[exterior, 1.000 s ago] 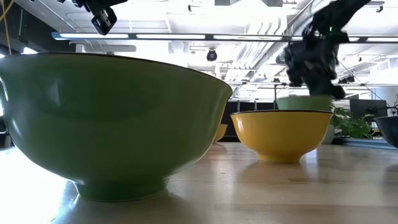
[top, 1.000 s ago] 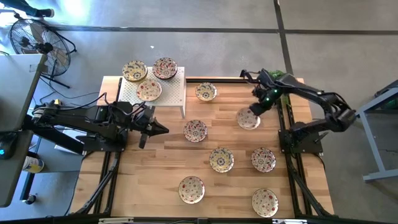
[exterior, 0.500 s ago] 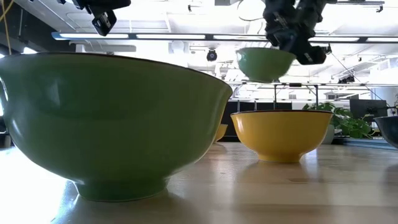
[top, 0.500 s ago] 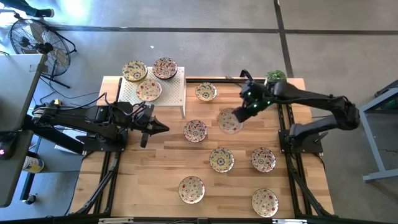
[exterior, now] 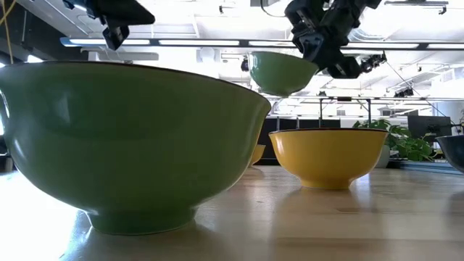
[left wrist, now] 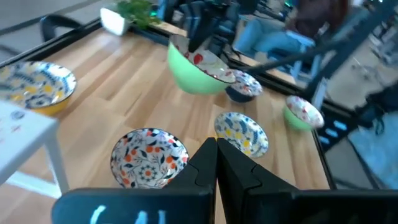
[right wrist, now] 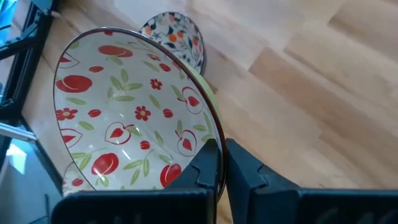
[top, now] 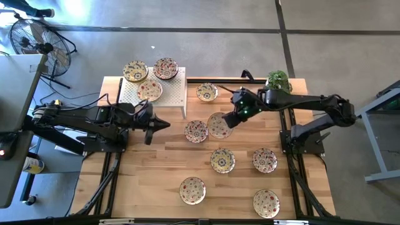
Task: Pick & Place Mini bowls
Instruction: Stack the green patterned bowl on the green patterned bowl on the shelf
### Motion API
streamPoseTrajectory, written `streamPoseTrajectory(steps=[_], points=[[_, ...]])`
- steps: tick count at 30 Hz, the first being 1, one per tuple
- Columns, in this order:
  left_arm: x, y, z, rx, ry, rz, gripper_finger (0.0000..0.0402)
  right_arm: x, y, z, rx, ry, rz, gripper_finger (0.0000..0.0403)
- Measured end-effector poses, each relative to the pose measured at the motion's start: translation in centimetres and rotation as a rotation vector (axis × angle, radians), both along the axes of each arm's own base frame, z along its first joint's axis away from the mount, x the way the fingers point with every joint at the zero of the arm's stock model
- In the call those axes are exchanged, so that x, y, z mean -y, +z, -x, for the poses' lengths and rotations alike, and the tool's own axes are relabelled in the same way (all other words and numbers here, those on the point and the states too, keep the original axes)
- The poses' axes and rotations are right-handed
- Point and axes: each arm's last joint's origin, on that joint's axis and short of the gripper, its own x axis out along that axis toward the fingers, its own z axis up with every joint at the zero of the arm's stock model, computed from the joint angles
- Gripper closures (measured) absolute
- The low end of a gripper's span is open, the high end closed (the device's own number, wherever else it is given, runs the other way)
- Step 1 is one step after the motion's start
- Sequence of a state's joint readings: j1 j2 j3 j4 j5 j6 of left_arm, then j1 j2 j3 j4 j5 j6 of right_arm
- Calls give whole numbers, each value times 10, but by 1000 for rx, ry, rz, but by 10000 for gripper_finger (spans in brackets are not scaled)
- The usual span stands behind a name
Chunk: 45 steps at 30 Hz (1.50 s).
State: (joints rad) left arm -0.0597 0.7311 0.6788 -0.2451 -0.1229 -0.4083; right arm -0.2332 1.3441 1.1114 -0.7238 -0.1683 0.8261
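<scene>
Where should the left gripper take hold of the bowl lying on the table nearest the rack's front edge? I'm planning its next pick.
Pinch the bowl by its thin raised rim, on the side facing the left gripper, coming from above. It sits upright and open, with the carried bowl close on its far side.

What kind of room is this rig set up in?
Probably an open industrial lab or workshop: a bare concrete floor surrounds the wooden table, a pedestal fan stands beside it, and ceiling strip lights run over the room behind.
</scene>
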Motion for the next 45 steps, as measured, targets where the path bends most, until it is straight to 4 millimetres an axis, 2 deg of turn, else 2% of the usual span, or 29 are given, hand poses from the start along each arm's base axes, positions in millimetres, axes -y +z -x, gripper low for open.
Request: streamPoseTrajectory(steps=[8, 12, 15, 22, 30, 36, 41, 45], points=[[-3, -6, -12, -18, 198, 150, 401, 30, 1, 7, 9, -24, 81, 397], [-3, -1, -31, -50, 214, 150, 401, 41, 2, 10, 25, -18, 117, 399], [-2, 10, -47, -55, 208, 130, 401, 46, 3, 10, 47, -18, 145, 399], [-1, 30, -80, -72, 247, 106, 401, 51, 7, 7, 103, -19, 185, 399], [-1, 45, -103, -231, 370, 163, 400, 52, 9, 5, 128, -24, 206, 397], [-2, 68, -124, -226, 443, 179, 358, 49, 11, 1, 150, -23, 219, 398], [-2, 83, -138, -262, 380, -52, 303, 45, 11, 0, 163, 12, 187, 399], [-1, 95, -146, -318, 235, -362, 277, 47, 11, 1, 170, 7, 161, 399]])
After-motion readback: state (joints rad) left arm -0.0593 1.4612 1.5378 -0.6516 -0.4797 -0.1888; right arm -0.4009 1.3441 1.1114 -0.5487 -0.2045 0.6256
